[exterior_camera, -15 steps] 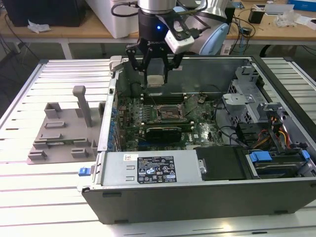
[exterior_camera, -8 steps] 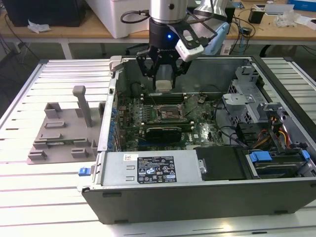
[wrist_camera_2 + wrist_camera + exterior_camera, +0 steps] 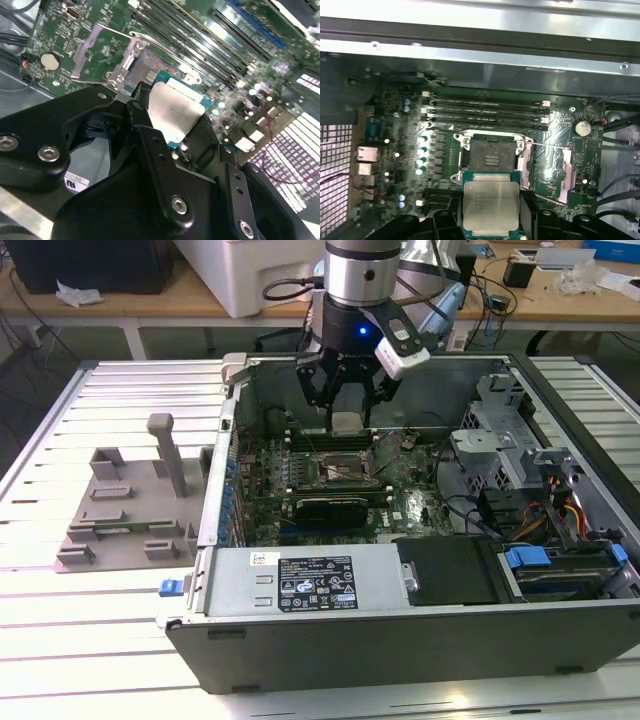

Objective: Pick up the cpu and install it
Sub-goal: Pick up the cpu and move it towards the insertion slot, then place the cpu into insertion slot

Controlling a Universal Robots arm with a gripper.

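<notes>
Silver-grey cpu (image 3: 491, 207) is clamped between the jaws, inside the open computer case (image 3: 400, 640), hanging above and just beside the socket (image 3: 491, 155). Pick-up is done, install is not. The socket looks empty, with its load plate (image 3: 552, 170) flipped open next to it. The cpu seems clear of the socket, though the gap is hard to judge from these angles. A grey plastic tray (image 3: 130, 510) sits on the surface (image 3: 80, 630), well apart from the socket.
</notes>
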